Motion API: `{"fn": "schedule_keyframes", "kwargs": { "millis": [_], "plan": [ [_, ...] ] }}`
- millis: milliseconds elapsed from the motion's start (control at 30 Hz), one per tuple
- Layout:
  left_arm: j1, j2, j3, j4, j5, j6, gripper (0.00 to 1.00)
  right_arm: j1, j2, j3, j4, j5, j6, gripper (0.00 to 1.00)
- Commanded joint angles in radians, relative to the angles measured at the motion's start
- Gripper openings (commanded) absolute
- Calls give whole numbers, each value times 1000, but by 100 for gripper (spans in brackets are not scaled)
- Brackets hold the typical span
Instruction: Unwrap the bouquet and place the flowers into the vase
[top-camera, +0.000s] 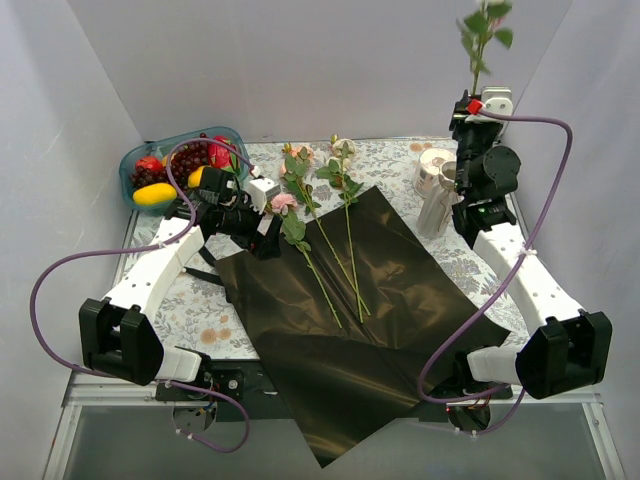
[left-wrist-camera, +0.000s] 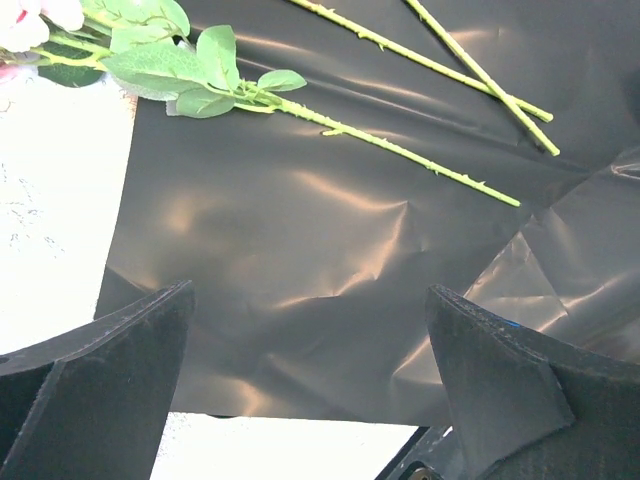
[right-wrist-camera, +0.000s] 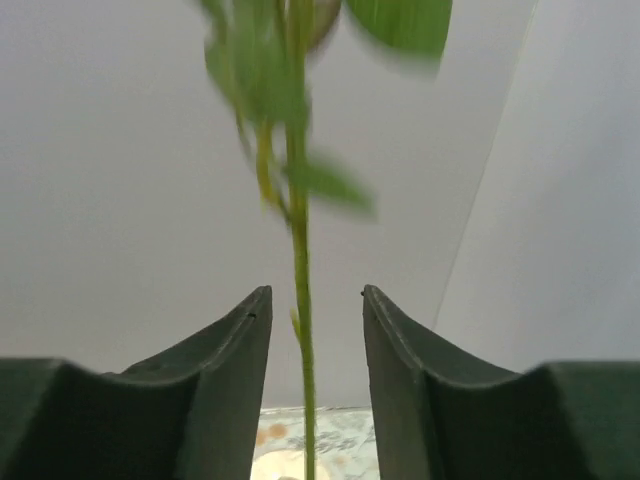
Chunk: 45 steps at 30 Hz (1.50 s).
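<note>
Nearest us, one sheet of glossy black-brown paper (top-camera: 380, 300) lies spread flat and creased, one corner hanging off the counter (top-camera: 190, 310) at 6 o'clock.

We count four flowers (left-wrist-camera: 155, 68). Three lie loose on the paper with pink and cream blooms toward 12 o'clock. Their thin, thorny green stems run nearly side by side toward 6.

A fourth flower (right-wrist-camera: 300, 250) stands upright at 1 o'clock between the fingers of the right tool (right-wrist-camera: 316, 292). That tool's jaws are apart, with a gap on each side of the stem. We see its leaves but not its bloom.

One lumpy white vase (top-camera: 433, 165) sits at 1 o'clock beside that arm. We cannot tell whether the stem's foot reaches it.

Our left tool (left-wrist-camera: 310, 290) hangs over the paper's 9 o'clock side, jaws wide apart and holding nothing.

One teal bowl (top-camera: 126, 178) of fruit sits at 10 o'clock.
</note>
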Motion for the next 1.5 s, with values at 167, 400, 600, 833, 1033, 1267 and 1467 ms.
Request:
{"fn": "schedule_keyframes", "kwargs": {
  "millis": [167,400,600,833,1033,1267,1467],
  "plan": [
    [4,-23,67,-22,5,-3,98,-5,-52,144,-308,94,111,86],
    [6,-28,84,-31,7,-14,98,12,-142,227,-576,-16,223,87],
    [4,-29,84,-16,1,-35,98,191,-240,166,-771,-71,202,87],
    [4,-16,84,-8,-5,-52,98,336,-302,66,-877,-99,229,91],
    [6,-16,90,4,-35,-80,98,446,-129,218,-1070,-333,200,95],
    [7,15,110,-40,-47,-84,98,563,108,151,-1023,-205,252,95],
    [7,-14,75,-16,-85,-71,98,561,268,119,-904,-88,295,98]
  ]
}}
